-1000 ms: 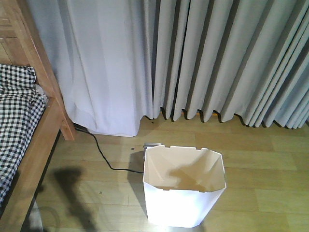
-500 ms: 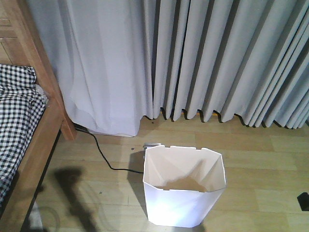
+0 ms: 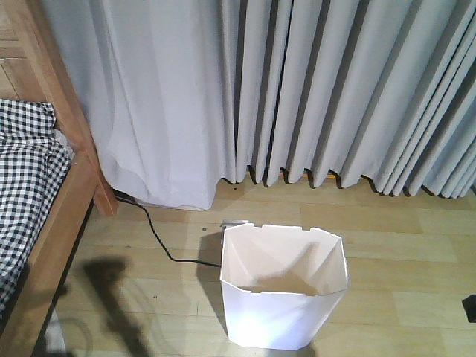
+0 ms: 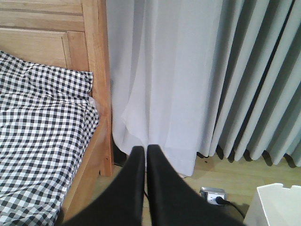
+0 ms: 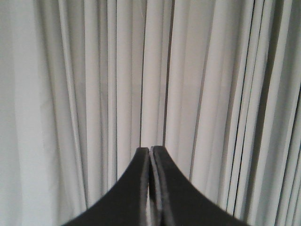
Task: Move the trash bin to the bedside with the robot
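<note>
The white trash bin (image 3: 279,316) stands upright on the wooden floor, right of the bed, with a stretch of floor between them. One corner of the trash bin (image 4: 278,207) shows at the lower right of the left wrist view. The bed has a light wooden frame (image 3: 71,201) and checked bedding (image 3: 22,178); the left wrist view shows the frame (image 4: 96,61) and bedding (image 4: 42,127) up close. My left gripper (image 4: 146,149) is shut and empty, hanging by the bed's corner. My right gripper (image 5: 151,149) is shut and empty, facing the curtains. A black bit of the robot (image 3: 470,306) shows at the right edge.
Grey curtains (image 3: 297,89) hang to the floor along the whole back. A floor socket (image 3: 234,222) sits just behind the bin, with a black cable (image 3: 156,234) running left towards the bed's post. The socket (image 4: 212,195) also lies right of my left gripper.
The dark shadow that lay across the bin's inside has grown fainter. A black bit of arm has come into sight at the right edge. The bin and bed have stayed put.
</note>
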Robot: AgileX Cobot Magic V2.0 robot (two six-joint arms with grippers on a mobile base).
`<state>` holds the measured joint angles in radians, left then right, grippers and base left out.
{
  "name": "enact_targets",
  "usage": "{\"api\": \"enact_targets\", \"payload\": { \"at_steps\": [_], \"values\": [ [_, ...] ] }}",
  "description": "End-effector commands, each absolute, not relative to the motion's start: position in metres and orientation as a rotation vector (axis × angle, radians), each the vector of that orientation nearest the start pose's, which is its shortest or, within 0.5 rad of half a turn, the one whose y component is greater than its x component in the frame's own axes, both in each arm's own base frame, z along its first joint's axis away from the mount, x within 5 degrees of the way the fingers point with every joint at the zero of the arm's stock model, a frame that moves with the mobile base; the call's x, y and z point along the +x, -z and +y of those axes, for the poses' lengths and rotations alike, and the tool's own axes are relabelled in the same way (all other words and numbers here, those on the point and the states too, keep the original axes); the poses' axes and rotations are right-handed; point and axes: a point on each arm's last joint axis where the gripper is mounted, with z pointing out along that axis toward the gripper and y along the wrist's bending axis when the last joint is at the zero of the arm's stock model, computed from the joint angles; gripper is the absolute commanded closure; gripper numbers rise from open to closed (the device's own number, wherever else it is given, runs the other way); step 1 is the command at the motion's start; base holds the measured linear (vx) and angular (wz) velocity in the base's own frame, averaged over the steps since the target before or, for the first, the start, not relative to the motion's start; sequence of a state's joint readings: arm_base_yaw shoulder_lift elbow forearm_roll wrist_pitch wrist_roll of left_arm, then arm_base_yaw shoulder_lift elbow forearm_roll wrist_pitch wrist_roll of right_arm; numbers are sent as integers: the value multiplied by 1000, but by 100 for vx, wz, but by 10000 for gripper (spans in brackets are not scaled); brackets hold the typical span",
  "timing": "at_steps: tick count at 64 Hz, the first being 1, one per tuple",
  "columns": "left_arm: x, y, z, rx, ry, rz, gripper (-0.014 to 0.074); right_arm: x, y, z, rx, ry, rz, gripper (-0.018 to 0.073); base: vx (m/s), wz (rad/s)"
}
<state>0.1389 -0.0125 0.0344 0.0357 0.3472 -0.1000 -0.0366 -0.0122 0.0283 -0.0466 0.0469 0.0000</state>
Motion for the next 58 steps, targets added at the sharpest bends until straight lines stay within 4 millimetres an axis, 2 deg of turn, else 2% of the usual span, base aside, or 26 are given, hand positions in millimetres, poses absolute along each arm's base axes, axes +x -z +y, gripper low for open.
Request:
{"api": "enact_targets", "payload": {
  "at_steps": [1, 58],
  "values": [
    [53, -176, 8, -191, -54, 1766, 603, 57, -205, -2, -16, 75, 1478, 568, 0, 0],
    [53, -176, 8, -191, -54, 1766, 603, 57, -204, -2, -9, 68, 1484, 568, 0, 0]
  ]
}}
